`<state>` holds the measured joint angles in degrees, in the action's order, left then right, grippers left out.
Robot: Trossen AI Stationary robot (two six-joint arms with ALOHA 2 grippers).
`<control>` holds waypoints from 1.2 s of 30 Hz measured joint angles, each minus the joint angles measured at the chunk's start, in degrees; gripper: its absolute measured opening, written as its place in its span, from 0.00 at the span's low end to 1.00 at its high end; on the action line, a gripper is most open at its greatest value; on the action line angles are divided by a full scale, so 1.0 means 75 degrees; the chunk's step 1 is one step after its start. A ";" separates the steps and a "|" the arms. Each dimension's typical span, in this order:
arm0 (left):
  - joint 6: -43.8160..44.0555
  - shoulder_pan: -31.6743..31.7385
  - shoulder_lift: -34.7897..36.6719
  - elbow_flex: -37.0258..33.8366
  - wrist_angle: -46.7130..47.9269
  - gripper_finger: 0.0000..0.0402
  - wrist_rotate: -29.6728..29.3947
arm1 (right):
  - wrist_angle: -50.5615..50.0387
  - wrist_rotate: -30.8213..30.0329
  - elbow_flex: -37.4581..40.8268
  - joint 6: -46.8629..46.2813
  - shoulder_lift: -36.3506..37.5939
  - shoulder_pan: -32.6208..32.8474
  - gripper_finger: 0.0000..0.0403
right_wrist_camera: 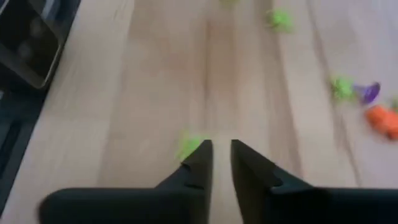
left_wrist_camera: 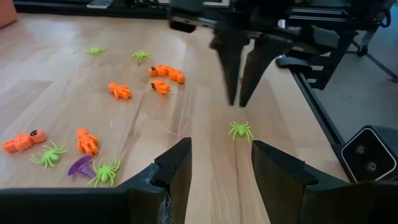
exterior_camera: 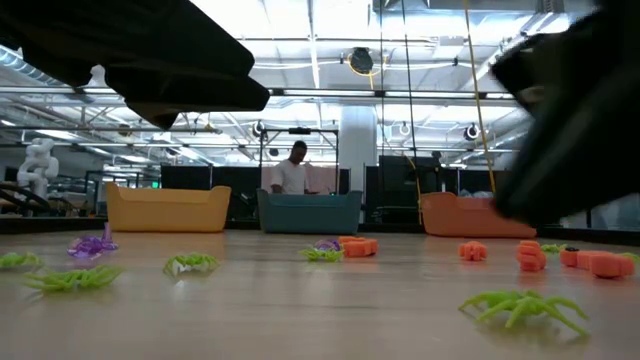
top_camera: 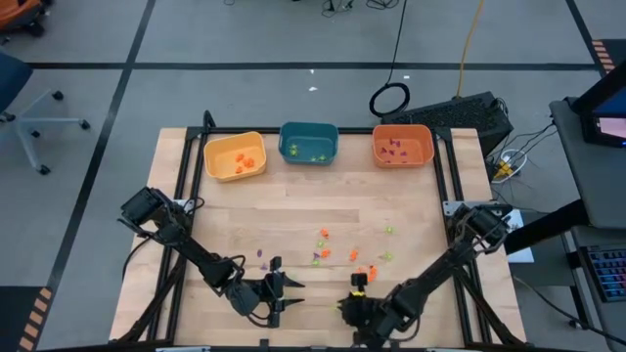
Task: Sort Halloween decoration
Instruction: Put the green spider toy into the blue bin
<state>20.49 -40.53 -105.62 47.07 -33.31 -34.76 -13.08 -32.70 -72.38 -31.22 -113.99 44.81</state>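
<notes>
The Halloween decoration lies loose on the wooden table: orange pieces [left_wrist_camera: 118, 91], green spiders [left_wrist_camera: 48, 154] and purple pieces [left_wrist_camera: 81, 165], clustered right of centre [top_camera: 337, 249]. My left gripper [left_wrist_camera: 221, 162] stands open near the front edge [top_camera: 286, 293], with nothing between its fingers. My right gripper [left_wrist_camera: 238, 99] points steeply down just above the table near the front edge [top_camera: 359, 286], its fingers a narrow gap apart [right_wrist_camera: 221, 149] with nothing between them. One green spider [left_wrist_camera: 239, 129] lies on the wood close beside its fingertips [right_wrist_camera: 189, 147].
Three bins stand along the far edge: yellow [top_camera: 235, 156], teal [top_camera: 308, 142] and orange [top_camera: 402, 145], each with a few trinkets inside. Black frame rails [top_camera: 452, 186] border the table. A person [exterior_camera: 293, 170] shows far behind the table.
</notes>
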 joint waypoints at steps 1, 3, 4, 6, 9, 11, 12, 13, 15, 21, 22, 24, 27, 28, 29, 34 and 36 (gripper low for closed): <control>0.0000 0.0000 0.0000 0.0000 0.0009 0.41 0.0000 | 0.0159 0.0144 0.0000 0.0104 0.0000 -0.0083 0.15; 0.0000 0.0000 0.0000 0.0000 0.0028 0.41 0.0000 | 0.0508 0.0558 0.0000 0.0250 -0.0035 -0.0219 0.23; 0.0006 0.0000 0.0000 0.0000 0.0038 0.41 0.0000 | 0.0664 0.0797 0.0000 0.0313 -0.0058 -0.0281 0.27; 0.0011 -0.0009 0.0000 0.0000 0.0108 0.41 0.0000 | 0.0836 0.1182 0.0000 0.0370 -0.0144 -0.0383 0.35; 0.0024 -0.0015 0.0000 0.0000 0.0194 0.41 0.0000 | 0.0734 0.1196 0.0003 0.0343 -0.0250 -0.0469 0.46; 0.0020 -0.0020 0.0000 0.0000 0.0190 0.41 0.0000 | 0.0660 0.1191 0.0006 0.0337 -0.0285 -0.0487 0.52; 0.0020 -0.0020 0.0000 0.0000 0.0188 0.41 0.0000 | 0.0676 0.1191 0.0006 0.0300 -0.0330 -0.0487 0.55; 0.0020 -0.0020 0.0000 0.0000 0.0194 0.41 -0.0001 | 0.0704 0.1196 0.0003 0.0277 -0.0369 -0.0498 0.57; 0.0020 -0.0020 0.0000 0.0000 0.0190 0.41 -0.0002 | 0.0715 0.1350 0.0003 0.0257 -0.0494 -0.0514 0.59; 0.0020 -0.0029 0.0000 0.0000 0.0197 0.41 0.0000 | 0.0743 0.1534 -0.0017 0.0235 -0.0646 -0.0564 0.57; 0.0020 -0.0029 0.0000 0.0000 0.0199 0.41 0.0000 | 0.0731 0.1539 -0.0017 0.0241 -0.0647 -0.0565 0.55; 0.0020 -0.0029 0.0000 0.0000 0.0196 0.41 0.0000 | 0.0718 0.1541 -0.0017 0.0284 -0.0651 -0.0564 0.50; 0.0020 -0.0029 0.0000 0.0000 0.0200 0.41 0.0000 | 0.0662 0.1549 -0.0017 0.0306 -0.0656 -0.0564 0.43; 0.0020 -0.0029 0.0000 0.0000 0.0197 0.41 0.0000 | 0.0645 0.1549 -0.0017 0.0286 -0.0656 -0.0564 0.41; 0.0020 -0.0029 0.0000 0.0000 0.0197 0.41 0.0000 | 0.0628 0.1549 -0.0017 0.0283 -0.0659 -0.0564 0.38; 0.0024 -0.0029 0.0000 0.0000 0.0197 0.41 0.0000 | 0.0644 0.1564 -0.0015 0.0312 -0.0664 -0.0564 0.31; 0.0026 -0.0035 0.0000 0.0000 0.0197 0.41 0.0000 | 0.0641 0.1561 -0.0015 0.0318 -0.0667 -0.0564 0.28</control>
<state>20.69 -40.80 -105.62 47.07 -31.83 -34.76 -8.27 -20.99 -72.49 -28.84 -119.00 40.58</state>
